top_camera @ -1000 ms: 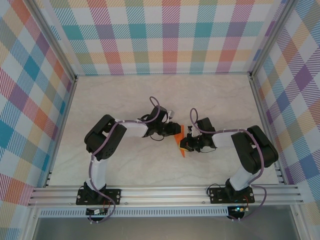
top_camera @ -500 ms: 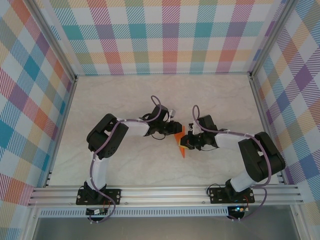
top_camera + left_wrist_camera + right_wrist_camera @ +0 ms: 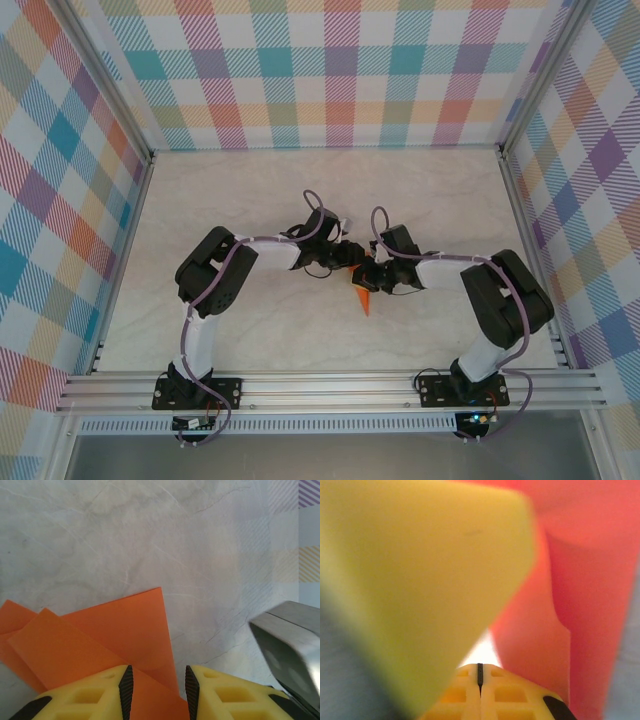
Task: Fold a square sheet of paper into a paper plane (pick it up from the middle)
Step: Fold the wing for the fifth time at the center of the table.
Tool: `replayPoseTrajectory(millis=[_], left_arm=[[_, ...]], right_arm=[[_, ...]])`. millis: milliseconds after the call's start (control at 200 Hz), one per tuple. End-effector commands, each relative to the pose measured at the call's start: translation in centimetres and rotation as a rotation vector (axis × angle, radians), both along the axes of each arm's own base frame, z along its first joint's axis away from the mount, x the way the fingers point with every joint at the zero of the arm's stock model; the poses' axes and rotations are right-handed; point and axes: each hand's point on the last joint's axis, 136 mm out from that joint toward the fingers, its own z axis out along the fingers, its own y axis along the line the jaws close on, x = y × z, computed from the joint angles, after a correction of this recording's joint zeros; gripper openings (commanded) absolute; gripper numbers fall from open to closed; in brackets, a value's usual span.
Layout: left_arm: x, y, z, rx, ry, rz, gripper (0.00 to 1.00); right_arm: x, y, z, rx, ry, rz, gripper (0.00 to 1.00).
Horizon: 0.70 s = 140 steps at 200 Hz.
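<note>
The square sheet of paper [image 3: 105,640] is bright orange and folded into layered flaps with a diagonal crease, lying flat on the marble table. In the top view a pointed orange tip [image 3: 364,300] sticks out below the two grippers. My left gripper [image 3: 156,676] stands over the paper's right part, its yellow fingers [image 3: 95,695] apart, the sheet running under the gap. My right gripper [image 3: 480,666] is shut with nothing between its pads, pressed close beside the orange paper [image 3: 590,585]. Both grippers, left [image 3: 351,262] and right [image 3: 369,277], meet at the table's middle.
A large blurred yellow finger [image 3: 410,580] of the left gripper looms right in front of the right wrist camera. A grey metal part [image 3: 292,652] of the right arm shows at the left wrist view's right edge. Plaid walls [image 3: 320,70] enclose the marble table [image 3: 250,190].
The right gripper has moved left and slightly away from the bases, up against the left gripper and over the paper. Less orange shows from above. The left gripper has barely moved.
</note>
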Motion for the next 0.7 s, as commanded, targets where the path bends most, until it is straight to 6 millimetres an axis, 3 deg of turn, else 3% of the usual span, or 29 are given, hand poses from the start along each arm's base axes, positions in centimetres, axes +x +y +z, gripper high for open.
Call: replayPoseTrajectory(millis=[0, 125, 415, 695], left_arm=[[-0.4, 0.8, -2.2, 0.058, 0.046, 0.002, 0.36], [-0.4, 0.8, -2.5, 0.069, 0.053, 0.002, 0.36], [-0.4, 1.6, -3.4, 0.114, 0.057, 0.021, 0.35], [-0.4, 1.7, -3.3, 0.119, 0.057, 0.026, 0.35]], right_arm=[[0.5, -1.1, -1.4, -0.088, 0.000, -0.032, 0.04], [-0.3, -2.4, -2.0, -0.161, 0.020, -0.039, 0.03], [-3.9, -1.5, -1.0, -0.062, 0.101, 0.075, 0.06], [-7.7, -3.5, -2.3, -0.090, 0.163, 0.081, 0.08]])
